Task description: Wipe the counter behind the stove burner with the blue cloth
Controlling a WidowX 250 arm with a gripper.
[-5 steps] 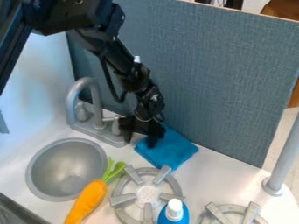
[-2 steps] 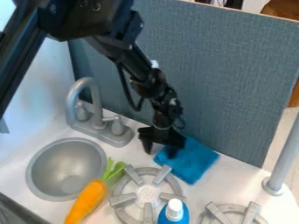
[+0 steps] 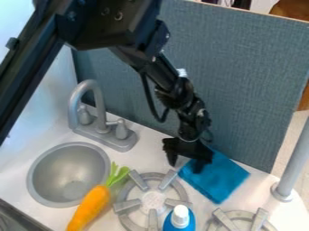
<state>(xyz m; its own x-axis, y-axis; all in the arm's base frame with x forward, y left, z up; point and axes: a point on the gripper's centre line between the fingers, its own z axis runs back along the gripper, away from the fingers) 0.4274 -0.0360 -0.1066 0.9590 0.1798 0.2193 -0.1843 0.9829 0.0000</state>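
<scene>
Because one spread finger of my black two-finger pincer [image 3: 186,165] seems to rest on the flat, blue fabric cloth [image 3: 221,180], it probably pins that edge against the smooth white counter [image 3: 148,158]. Behind the cloth, the upright blue-grey textured panel [image 3: 253,90] bounds the space; the round grey toy burner [image 3: 153,199] sits close in front.

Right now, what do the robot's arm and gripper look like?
The arm is black and chunky, with silvery bolts, a small white piece and a looping black cable. The gripper is black too, with two jaws and a thin pale ring above.
</scene>
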